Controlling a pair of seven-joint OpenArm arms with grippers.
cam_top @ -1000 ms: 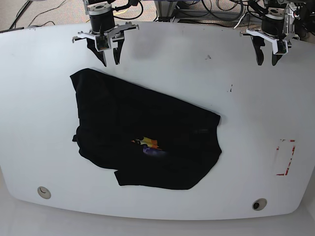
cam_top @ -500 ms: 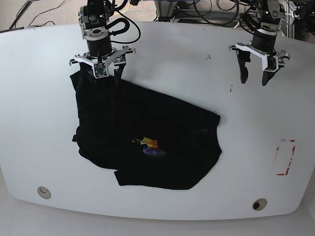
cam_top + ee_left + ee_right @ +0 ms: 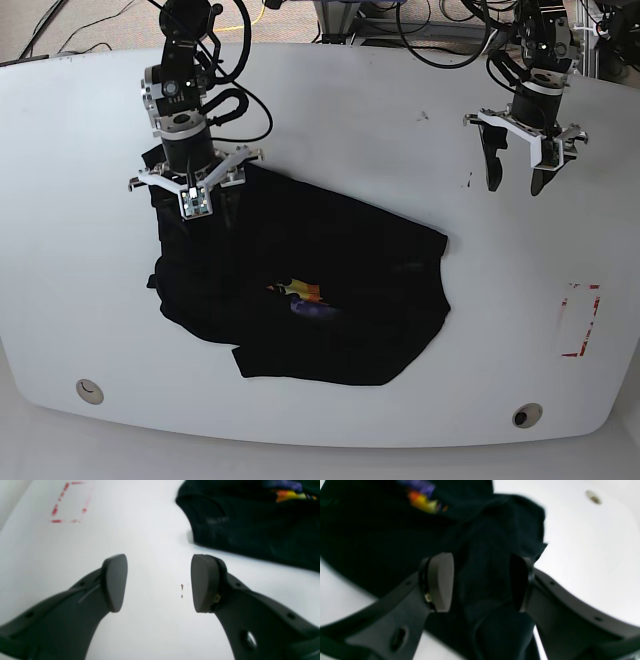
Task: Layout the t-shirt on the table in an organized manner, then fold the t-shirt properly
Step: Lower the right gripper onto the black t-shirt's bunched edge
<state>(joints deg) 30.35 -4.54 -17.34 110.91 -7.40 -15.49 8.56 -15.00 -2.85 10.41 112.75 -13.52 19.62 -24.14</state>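
The black t-shirt (image 3: 330,290) lies crumpled and skewed on the white table (image 3: 340,130), left of the middle, with a scrap of its yellow and purple print (image 3: 305,297) showing. My right gripper (image 3: 205,217) hangs open over the shirt's back-left part. In the right wrist view a bunched fold of the t-shirt (image 3: 482,580) lies between the spread fingers of the right gripper (image 3: 480,582); I cannot tell if they touch it. My left gripper (image 3: 512,187) is open over bare table at the back right. In the left wrist view the left gripper (image 3: 158,582) holds nothing, and the t-shirt (image 3: 250,525) lies ahead.
Red tape marks (image 3: 580,320) sit near the table's right edge. Two round holes (image 3: 89,391) (image 3: 526,415) lie along the front edge. Dark specks (image 3: 468,182) mark the table beside the left gripper. Cables run behind the table's back edge.
The right arm has come forward from the back edge to over the shirt's back-left part. The left arm has come a little forward and down. Both grippers' jaws have widened.
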